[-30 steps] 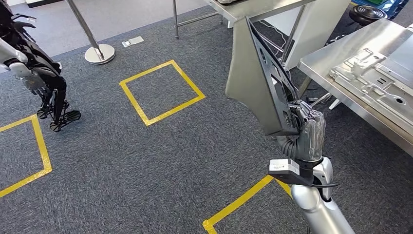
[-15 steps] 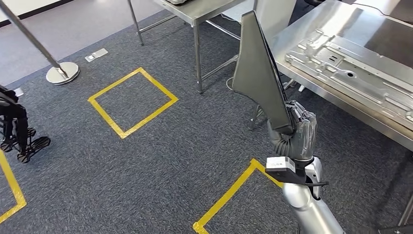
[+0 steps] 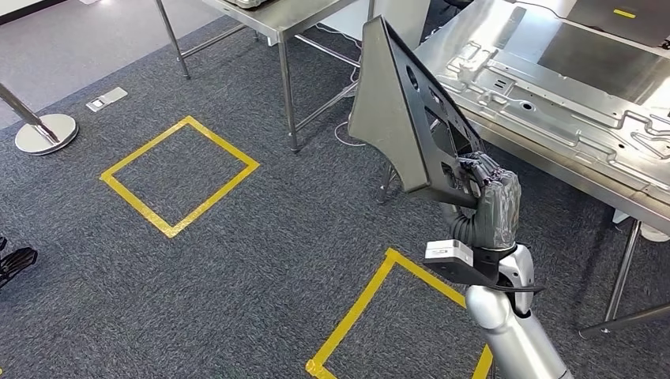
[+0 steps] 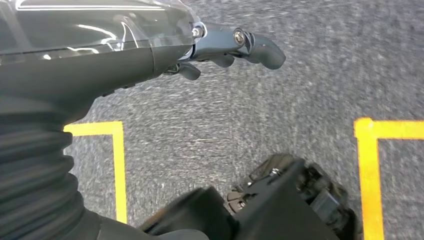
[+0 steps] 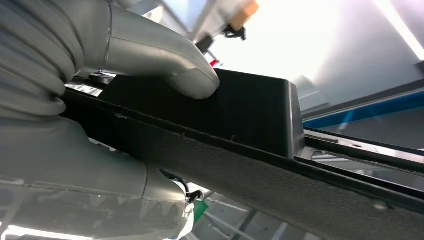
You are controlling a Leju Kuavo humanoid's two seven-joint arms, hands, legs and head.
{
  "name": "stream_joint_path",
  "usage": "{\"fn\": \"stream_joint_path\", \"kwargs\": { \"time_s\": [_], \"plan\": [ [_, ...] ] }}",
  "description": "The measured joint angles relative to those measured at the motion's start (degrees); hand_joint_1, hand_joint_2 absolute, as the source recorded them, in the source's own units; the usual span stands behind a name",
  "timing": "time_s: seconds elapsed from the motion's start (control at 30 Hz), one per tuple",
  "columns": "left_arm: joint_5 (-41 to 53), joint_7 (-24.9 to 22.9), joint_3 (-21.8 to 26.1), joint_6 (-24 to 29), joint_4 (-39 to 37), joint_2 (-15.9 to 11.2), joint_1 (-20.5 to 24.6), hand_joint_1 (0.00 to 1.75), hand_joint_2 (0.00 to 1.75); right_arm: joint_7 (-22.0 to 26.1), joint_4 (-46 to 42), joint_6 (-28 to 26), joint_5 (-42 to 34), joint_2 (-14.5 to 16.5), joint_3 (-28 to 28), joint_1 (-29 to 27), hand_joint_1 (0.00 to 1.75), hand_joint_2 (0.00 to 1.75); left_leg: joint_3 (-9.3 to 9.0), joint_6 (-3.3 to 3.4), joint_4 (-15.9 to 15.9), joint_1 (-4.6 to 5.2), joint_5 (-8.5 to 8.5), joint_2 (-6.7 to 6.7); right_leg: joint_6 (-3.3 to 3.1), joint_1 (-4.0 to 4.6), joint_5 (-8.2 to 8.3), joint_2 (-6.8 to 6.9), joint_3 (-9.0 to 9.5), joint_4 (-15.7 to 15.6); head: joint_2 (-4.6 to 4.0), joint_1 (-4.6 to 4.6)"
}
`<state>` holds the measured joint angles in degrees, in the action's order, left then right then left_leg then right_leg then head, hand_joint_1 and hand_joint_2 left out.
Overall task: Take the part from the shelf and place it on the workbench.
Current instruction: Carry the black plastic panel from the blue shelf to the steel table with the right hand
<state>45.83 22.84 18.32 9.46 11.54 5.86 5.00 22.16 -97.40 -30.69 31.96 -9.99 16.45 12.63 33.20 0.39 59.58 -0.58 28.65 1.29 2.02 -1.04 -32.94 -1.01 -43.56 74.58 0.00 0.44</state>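
Right arm [image 3: 513,339]: silver metal shell, black collar w/ thin cable, white labelled box at wrist. Right hand [image 3: 494,207]: grey ribbed cover, dark fingers. Left hand [image 4: 220,42]: glossy dark shell, two screws.

Dark grey carpet [image 3: 261,237] covered the floor, marked with squares of yellow tape [image 3: 179,175]. A steel tabletop [image 3: 624,201] stood at the right, carrying large pressed sheet-metal panels [image 3: 545,95]. A second metal table [image 3: 292,16] on thin legs stood further back, with a white cable trailing beneath it. At the far left stood a barrier post on a round silver base [image 3: 46,133], near a small floor plate [image 3: 107,99].
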Motion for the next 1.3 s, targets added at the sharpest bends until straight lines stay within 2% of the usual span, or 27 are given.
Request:
{"fn": "stream_joint_path", "kwargs": {
  "time_s": [0.03, 0.07, 0.13, 0.2, 0.23, 0.27, 0.3, 0.37, 0.43, 0.47, 0.5, 0.53, 0.57, 0.6, 0.67, 0.73, 0.8, 0.87, 0.93, 1.0, 1.03, 1.07, 1.1, 1.17, 1.2, 1.23, 1.3],
  "plan": [
    [0.03, 0.02, 0.00, -0.12, 0.00, 0.08, 0.11, 0.00, 1.75, -0.34, 0.18, 0.16, 0.44, 0.00, 0.18, 0.30, 1.75, 1.75, -0.02, 0.03, 0.01, 0.01, 0.06, 0.70, 0.01, 0.00, 0.56, 0.15, -0.03, 0.16, 0.00, 0.26],
    [0.10, -0.01, 0.00, -0.20, 0.01, 0.22, 0.27, 0.00, 1.75, -0.67, 0.34, 0.31, 0.86, 0.00, 0.36, 0.66, 1.75, 1.75, -0.07, 0.01, 0.02, 0.01, 0.13, 1.34, -0.01, 0.01, 1.99, 0.45, 1.02, -1.85, 0.00, 0.52],
    [0.34, -0.14, 0.00, -0.22, 0.02, 0.61, 0.65, 0.00, 1.75, -1.12, 0.48, 0.49, 1.41, -0.04, 0.67, 1.59, 1.75, 1.75, -0.26, -0.28, 0.05, 0.18, 0.38, 2.47, -0.11, 0.32, 5.29, 2.79, 4.95, -9.47, 0.00, 0.94],
    [0.73, -0.27, -0.02, -0.21, 0.02, 0.96, 0.91, 0.00, 1.75, -1.38, 0.48, 0.52, 1.55, -0.16, 0.95, 2.28, 1.75, 1.75, -0.47, -0.74, 0.07, 0.53, 0.68, 3.45, -0.35, 0.81, 6.48, 4.96, 7.38, -14.44, 0.00, 1.00],
    [0.94, -0.31, -0.04, -0.20, 0.02, 1.09, 0.96, 0.00, 1.75, -1.53, 0.48, 0.52, 1.56, -0.30, 1.05, 2.35, 1.75, 1.75, -0.61, -0.97, 0.01, 0.70, 0.80, 3.96, -0.48, 1.04, 6.24, 5.12, 7.53, -14.97, 0.00, 0.84],
    [1.09, -0.34, -0.08, -0.20, 0.02, 1.23, 1.02, 0.00, 1.75, -1.66, 0.48, 0.52, 1.55, -0.47, 1.12, 2.28, 1.75, 1.75, -0.82, -1.21, -0.10, 0.74, 0.89, 4.51, -0.75, 1.02, 6.28, 4.51, 7.47, -15.05, 0.00, 0.58],
    [1.19, -0.33, -0.10, -0.18, 0.03, 1.32, 1.09, 0.00, 1.75, -1.76, 0.47, 0.50, 1.54, -0.64, 1.16, 2.16, 1.75, 1.75, -1.03, -1.52, -0.09, 0.66, 1.13, 4.49, -1.03, 0.90, 6.33, 3.87, 7.52, -15.16, 0.00, 0.36],
    [1.24, -0.22, -0.13, -0.10, 0.05, 1.42, 1.22, 0.00, 1.75, -1.90, 0.45, 0.47, 1.50, -0.85, 1.20, 2.18, 1.75, 1.75, -0.35, -2.05, 2.14, 0.40, 2.82, 2.41, -1.78, 0.54, 6.46, 2.69, 7.70, -15.36, 0.00, -0.02],
    [1.22, -0.20, -0.13, -0.04, 0.05, 1.42, 1.11, 0.00, 1.75, -1.95, 0.45, 0.44, 1.48, -0.79, 1.33, 2.32, 1.75, 1.75, 2.80, -2.23, 8.93, 0.17, 6.20, -0.32, -2.34, 0.31, 6.48, 1.50, 7.82, -15.40, 0.00, -0.78],
    [1.18, -0.26, -0.12, -0.04, 0.05, 1.40, 0.97, 0.00, 1.75, -1.95, 0.50, 0.44, 1.49, -0.73, 1.47, 2.34, 1.75, 1.75, 4.80, -2.27, 12.93, 0.12, 7.68, -0.84, -2.47, 0.30, 6.47, 0.83, 7.83, -15.39, 0.00, -1.18],
    [1.17, -0.33, -0.10, -0.03, 0.04, 1.38, 0.89, 0.00, 1.75, -1.95, 0.58, 0.44, 1.49, -0.67, 1.65, 2.34, 1.75, 1.75, 6.30, -2.29, 15.69, 0.11, 8.27, -1.04, -2.51, 0.31, 6.46, 0.10, 7.87, -15.37, 0.00, -1.49],
    [1.16, -0.46, -0.09, 0.01, 0.04, 1.36, 0.86, 0.00, 1.75, -1.96, 0.66, 0.44, 1.50, -0.63, 1.80, 2.35, 1.75, 1.75, 6.90, -2.30, 16.42, 0.08, 7.77, -1.11, -2.50, 0.29, 6.45, -0.63, 7.94, -15.35, 0.00, -1.68],
    [1.16, -0.58, -0.07, 0.05, 0.04, 1.30, 0.85, 0.00, 1.75, -1.96, 0.73, 0.44, 1.50, -0.56, 1.93, 2.37, 1.75, 1.75, 6.39, -2.29, 14.79, 0.01, 6.21, -1.22, -2.47, 0.24, 6.44, -1.35, 8.02, -15.31, 0.00, -1.82],
    [1.18, -0.74, -0.07, 0.10, 0.04, 1.21, 0.83, 0.00, 1.75, -1.97, 0.77, 0.44, 1.50, -0.46, 2.05, 2.43, 1.75, 1.75, 4.98, -2.31, 11.25, -0.14, 3.97, -1.72, -2.38, 0.16, 6.38, -2.06, 8.11, -15.25, 0.00, -1.94],
    [1.18, -0.98, -0.07, 0.17, 0.02, 1.04, 0.58, 0.00, 1.75, -1.97, 0.79, 0.44, 1.51, -0.24, 2.32, 2.68, 1.75, 1.75, 1.88, -2.38, 3.85, -0.65, 0.74, -4.25, -1.95, 0.09, 6.25, -3.36, 8.03, -14.99, 0.00, -2.19],
    [1.18, -1.11, -0.07, 0.21, -0.01, 0.93, 0.28, 0.00, 1.75, -1.97, 0.84, 0.43, 1.54, -0.11, 2.63, 2.94, 1.75, 1.75, 0.72, -2.27, 0.93, -0.75, 0.15, -5.89, -1.22, 0.00, 6.38, -4.48, 7.68, -14.94, 0.00, -2.19],
    [1.17, -1.15, -0.05, 0.23, -0.02, 0.77, 0.15, 0.00, 1.75, -1.98, 0.91, 0.40, 1.57, -0.01, 2.89, 3.01, 1.75, 1.75, 0.66, -1.63, 0.59, -0.54, -0.01, -5.02, -0.46, -0.20, 6.67, -5.34, 7.37, -15.22, 0.00, -2.08],
    [1.24, -1.11, -0.02, 0.22, -0.01, 0.64, 0.19, 0.00, 1.75, -1.99, 0.97, 0.35, 1.57, 0.09, 3.14, 3.17, 1.75, 1.75, 0.54, -0.86, 0.19, -0.57, -0.29, -3.83, -0.02, -0.04, 5.72, -3.85, 6.54, -13.92, 0.00, -1.77],
    [1.36, -1.04, 0.00, 0.17, 0.00, 0.60, 0.12, 0.00, 1.75, -1.98, 1.06, 0.31, 1.65, 0.26, 3.45, 3.52, 1.75, 1.75, 0.46, -0.41, -0.01, -0.52, -0.35, -2.42, 0.11, 0.20, 2.68, -1.19, 3.84, -8.29, 0.00, -0.85],
    [1.44, -0.88, 0.00, 0.07, 0.00, 0.52, 0.01, 0.00, 1.75, -2.00, 1.33, 0.30, 1.88, 0.52, 3.75, 3.69, 1.75, 1.75, 0.45, -0.21, 0.01, -0.40, -0.22, -0.84, 0.18, 0.20, 0.05, -0.11, 0.45, -1.23, 0.00, 0.01],
    [1.46, -0.78, 0.00, 0.01, 0.00, 0.49, 0.04, 0.00, 1.75, -2.05, 1.52, 0.29, 2.00, 0.64, 3.87, 3.69, 1.75, 1.75, 0.42, -0.17, 0.02, -0.37, -0.16, -0.08, 0.21, 0.19, 0.03, 0.13, -0.24, 0.21, 0.00, 0.26],
    [1.48, -0.69, 0.00, -0.09, 0.01, 0.46, 0.12, 0.00, 1.75, -2.09, 1.72, 0.28, 2.08, 0.74, 4.01, 3.72, 1.75, 1.75, 0.35, -0.18, 0.03, -0.37, -0.08, 0.60, 0.21, 0.19, 1.04, 0.36, 0.20, -0.64, 0.00, 0.52],
    [1.50, -0.62, 0.00, -0.19, 0.01, 0.46, 0.22, 0.00, 1.75, -2.13, 1.88, 0.27, 2.16, 0.83, 4.15, 3.79, 1.75, 1.75, 0.22, -0.25, 0.03, -0.37, 0.03, 1.20, 0.18, 0.20, 2.81, 0.82, 1.75, -3.63, 0.00, 0.77],
    [1.56, -0.57, 0.00, -0.34, 0.03, 0.45, 0.42, 0.00, 1.75, -2.14, 2.11, 0.22, 2.35, 1.10, 4.46, 4.20, 1.75, 1.75, -0.06, -0.64, 0.07, -0.18, 0.37, 2.29, 0.05, 0.51, 5.76, 2.91, 5.77, -11.41, 0.00, 1.24],
    [1.61, -0.56, 0.00, -0.37, 0.03, 0.44, 0.50, 0.00, 1.75, -2.14, 2.20, 0.18, 2.45, 1.28, 4.58, 4.48, 1.75, 1.75, -0.17, -0.89, 0.08, -0.01, 0.51, 2.79, -0.06, 0.69, 6.39, 3.69, 7.07, -13.92, 0.00, 1.30],
    [1.70, -0.55, -0.01, -0.39, 0.03, 0.42, 0.56, 0.00, 1.75, -2.14, 2.33, 0.13, 2.53, 1.45, 4.68, 4.70, 1.75, 1.75, -0.29, -1.12, 0.05, 0.18, 0.61, 3.27, -0.19, 0.88, 6.42, 4.07, 7.65, -15.10, 0.00, 1.13],
    [1.93, -0.55, -0.04, -0.39, 0.05, 0.39, 0.68, 0.00, 1.75, -2.17, 2.61, 0.02, 2.57, 1.63, 4.75, 4.88, 1.75, 1.75, -0.66, -1.66, -0.21, 0.27, 0.71, 4.10, -0.70, 0.96, 6.40, 3.13, 7.69, -15.24, 0.00, 0.60]
  ]
}}
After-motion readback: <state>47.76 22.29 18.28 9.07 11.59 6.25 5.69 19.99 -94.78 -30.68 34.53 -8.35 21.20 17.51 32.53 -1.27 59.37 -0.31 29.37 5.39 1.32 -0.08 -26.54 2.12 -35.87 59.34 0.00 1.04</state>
